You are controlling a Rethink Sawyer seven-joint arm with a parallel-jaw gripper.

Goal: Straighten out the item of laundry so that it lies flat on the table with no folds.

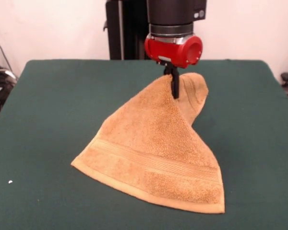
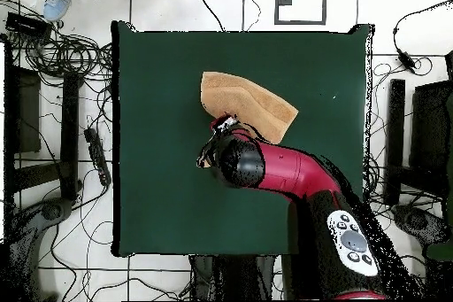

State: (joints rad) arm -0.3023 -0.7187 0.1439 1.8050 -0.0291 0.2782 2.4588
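Front view is showing the end effector [image 1: 174, 86] pinching the towel [image 1: 156, 153] near its far corner and holding it up, the cloth draping down to a ribbed near edge lying on the counter [image 1: 48, 110]; bare green is spreading on both sides. Overhead view is showing the towel [image 2: 257, 104] sitting near the counter's [image 2: 159, 192] middle, well apart from every edge.
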